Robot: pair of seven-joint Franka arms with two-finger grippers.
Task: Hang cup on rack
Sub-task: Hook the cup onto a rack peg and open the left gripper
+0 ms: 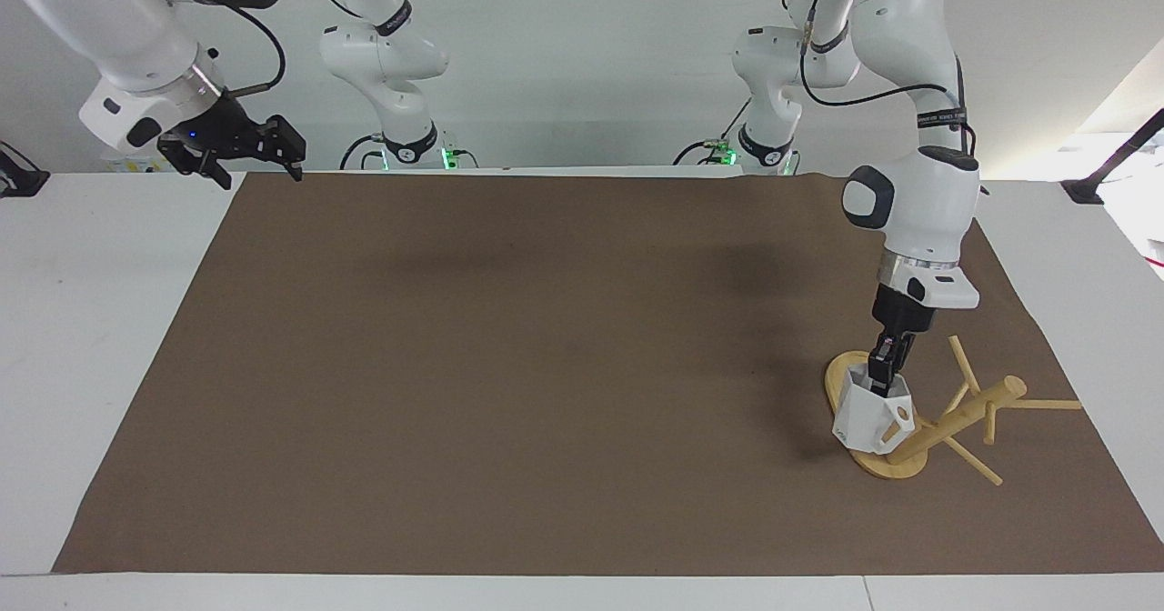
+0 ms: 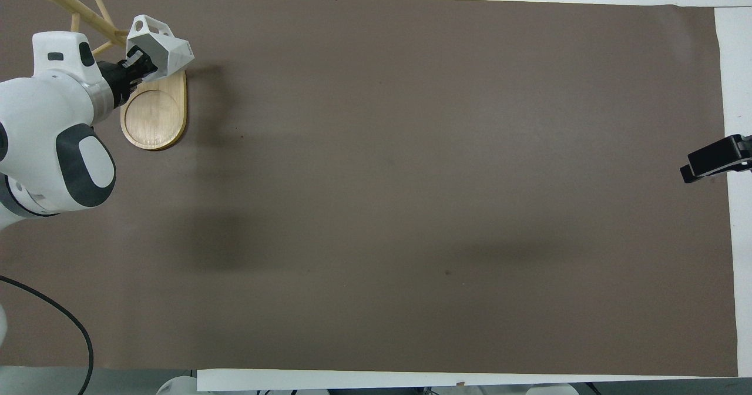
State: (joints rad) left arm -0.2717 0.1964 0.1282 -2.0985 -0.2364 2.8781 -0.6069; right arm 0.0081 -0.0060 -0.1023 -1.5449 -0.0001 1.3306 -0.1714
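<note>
A brown mat [image 1: 509, 365] covers most of the white table [image 1: 91, 320], the largest surface in view. At the left arm's end of the table, near the edge farthest from the robots, stands the rack [image 1: 878, 425], its oval base on the mat and its post and pegs leaning out toward that edge. The left gripper [image 1: 880, 376] hangs over the rack's base, its fingers clamped on the rim of the cup [image 1: 871, 418], which tilts with its handle toward the pegs. The right gripper [image 1: 238, 145] waits raised over the middle of the mat's edge at the right arm's end, jaws spread and holding nothing.
</note>
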